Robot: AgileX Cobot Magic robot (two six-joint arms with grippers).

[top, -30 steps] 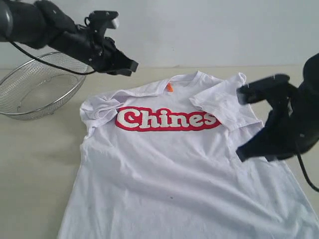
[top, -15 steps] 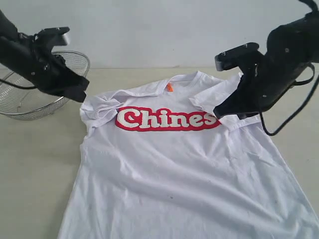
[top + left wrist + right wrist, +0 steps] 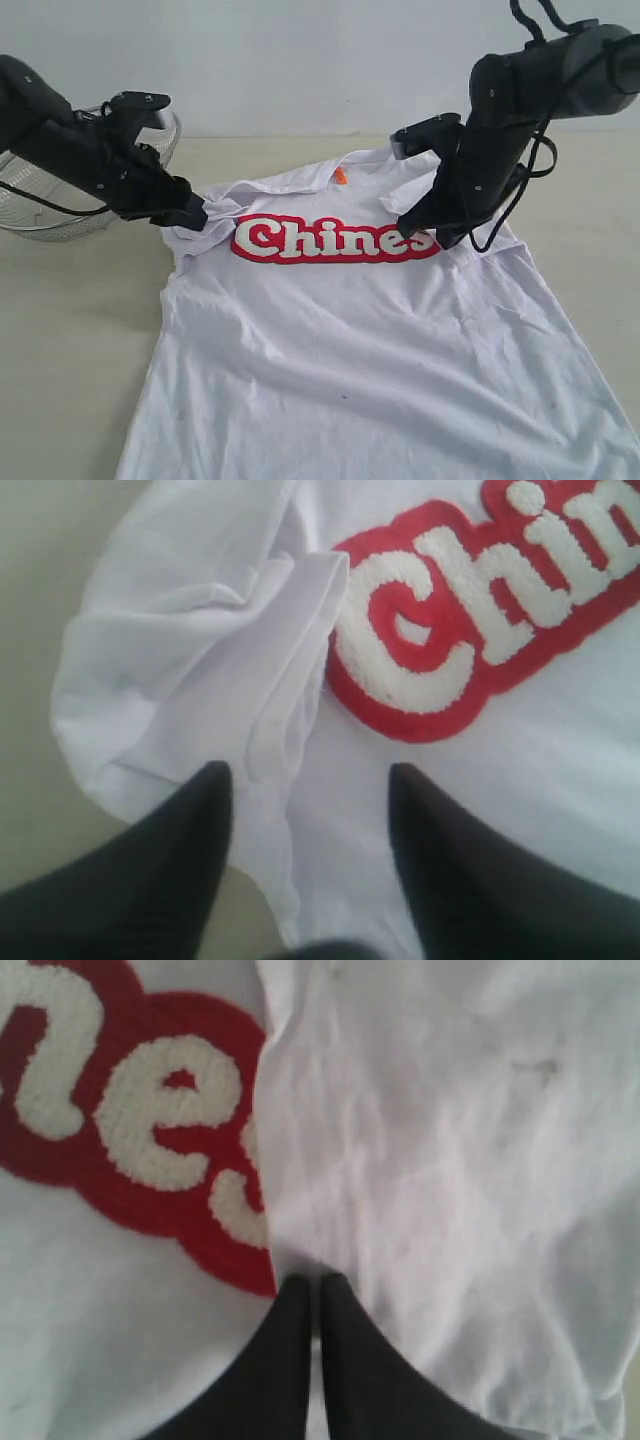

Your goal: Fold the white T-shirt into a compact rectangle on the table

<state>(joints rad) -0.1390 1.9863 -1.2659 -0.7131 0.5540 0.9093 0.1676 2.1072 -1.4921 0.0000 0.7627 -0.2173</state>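
Observation:
The white T-shirt point(image 3: 350, 340) lies face up on the table point(image 3: 70, 330), its red lettering point(image 3: 335, 240) showing and both sleeves folded inward. My left gripper point(image 3: 195, 215) hovers above the shirt's left sleeve. In the left wrist view it point(image 3: 308, 772) stands open, the fingers straddling the folded sleeve's hem point(image 3: 290, 680) next to the letter C point(image 3: 400, 640). My right gripper point(image 3: 425, 235) is over the folded right sleeve. It point(image 3: 316, 1282) is shut, tips touching the sleeve's edge point(image 3: 270, 1160) beside the last letters point(image 3: 150, 1120). No cloth shows between its fingers.
A silver wire-mesh basket point(image 3: 30, 212) stands at the back left, partly behind the left arm. An orange neck tag point(image 3: 341, 176) marks the collar. Bare tabletop runs along the shirt's left side, and a pale wall point(image 3: 320, 60) rises behind the table.
The right arm swung in and the left one out, both moving down over the shirt's shoulders. The left gripper came to the left sleeve and opened. The right one stayed shut.

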